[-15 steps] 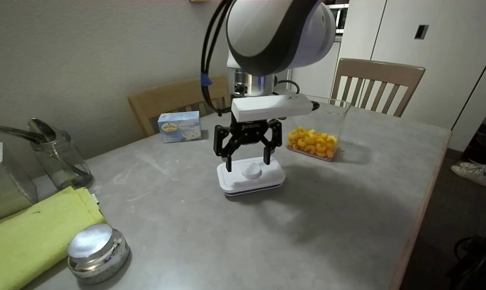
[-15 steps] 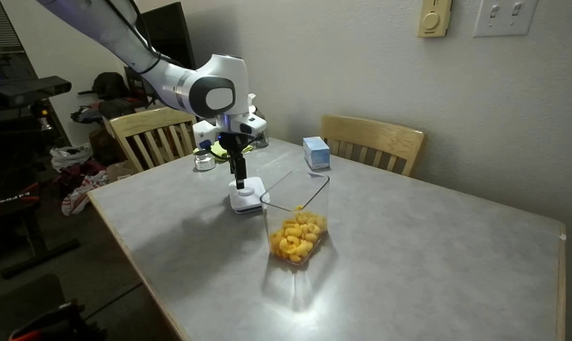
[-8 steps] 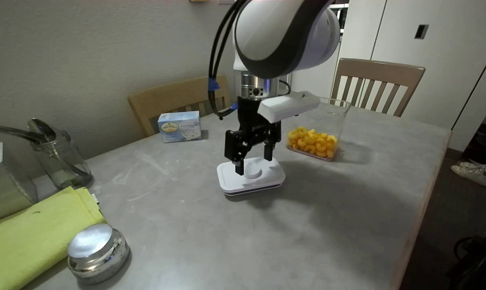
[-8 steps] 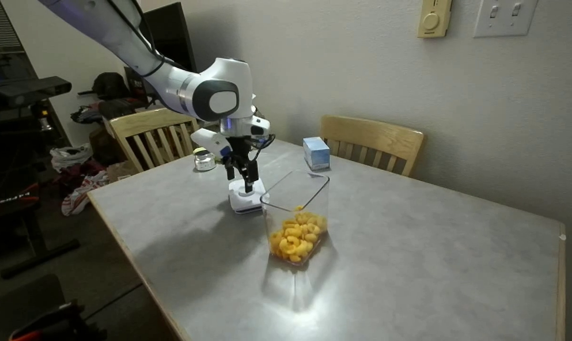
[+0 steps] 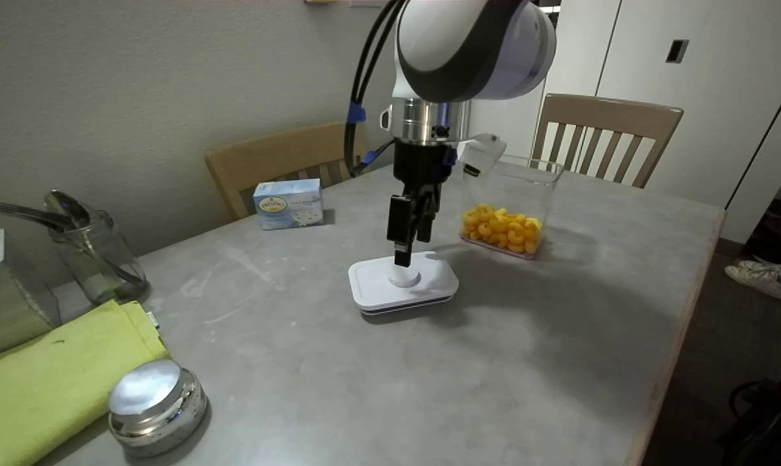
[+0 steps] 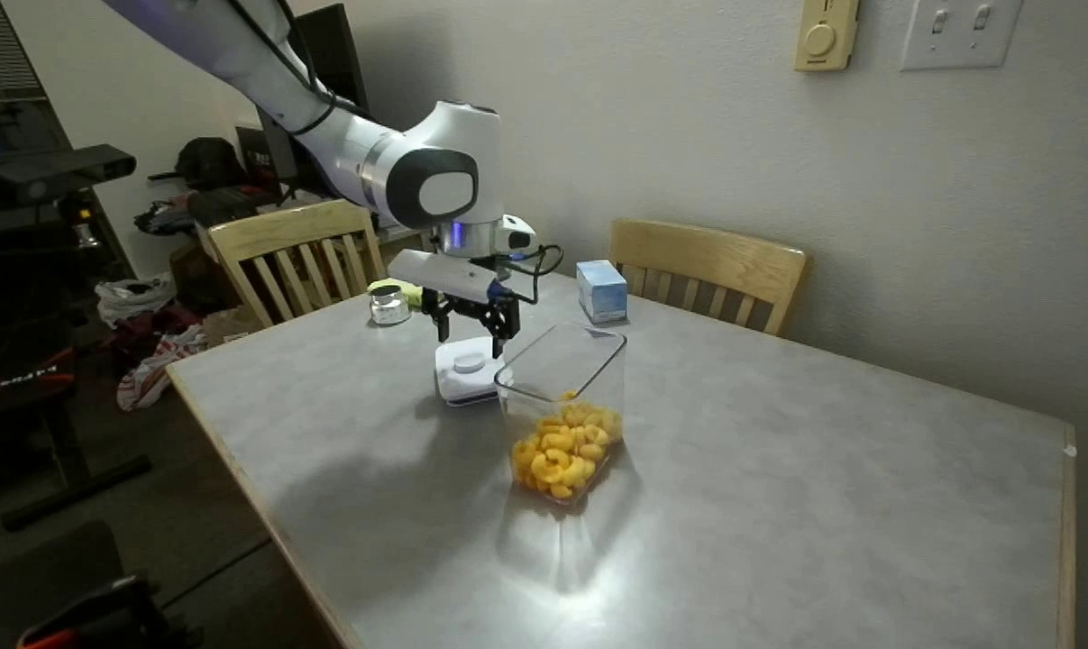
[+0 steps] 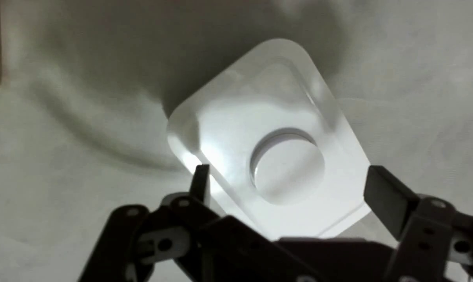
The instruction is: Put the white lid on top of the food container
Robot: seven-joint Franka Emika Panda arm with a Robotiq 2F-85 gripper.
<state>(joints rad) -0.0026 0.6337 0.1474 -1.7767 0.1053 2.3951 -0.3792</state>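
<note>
1 strong glare patch whitens the table [image 6: 589, 608]; wrist view seems soft.

We are cataloguing one grey table [image 5: 338, 388], which is carrying: flat white lid [image 5: 403, 283]; clear food container [image 6: 527, 415], upright; light-blue box [image 5: 290, 204]; glass jar [image 5: 89, 272]; yellow cloth [image 5: 66, 382]; round silver-lidded jar [image 5: 157, 409], beside the cloth.

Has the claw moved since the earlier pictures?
Yes: in both exterior views the claw has twisted and shifted toward the food container, which hasn't moved.

arm [image 6: 345, 149] angled down | wrist [image 5: 429, 121] vertical | end effector [image 6: 470, 339] pointing down, spread wide
</note>
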